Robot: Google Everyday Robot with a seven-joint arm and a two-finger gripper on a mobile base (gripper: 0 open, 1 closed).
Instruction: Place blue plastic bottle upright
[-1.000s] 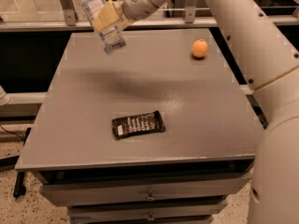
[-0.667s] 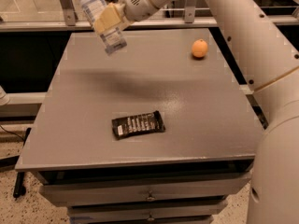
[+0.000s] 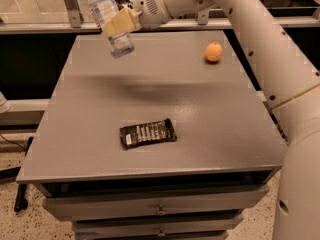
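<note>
Clamping the blue plastic bottle [image 3: 104,5] around its middle, the gripper [image 3: 118,24] hangs above the far left corner of the grey table [image 3: 200,114]. Its jaws are closed tight on the bottle, and one tan pad [image 3: 114,26] lies flat across the bottle's front. The bottle is close to upright but leans, with its top tipped to the left and running up to the edge of the view and its clear base lower and to the right. The base sits clear of the tabletop, and a soft shadow [image 3: 150,89] falls on the surface nearer the middle. The white arm [image 3: 250,29] reaches in from the right and crosses behind the far edge. An orange [image 3: 214,52] rests near the far right corner, well apart from the bottle. A dark snack bar [image 3: 148,133] lies flat toward the front centre. Drawers [image 3: 160,211] with small handles sit below the tabletop, above a speckled floor [image 3: 20,226].
</note>
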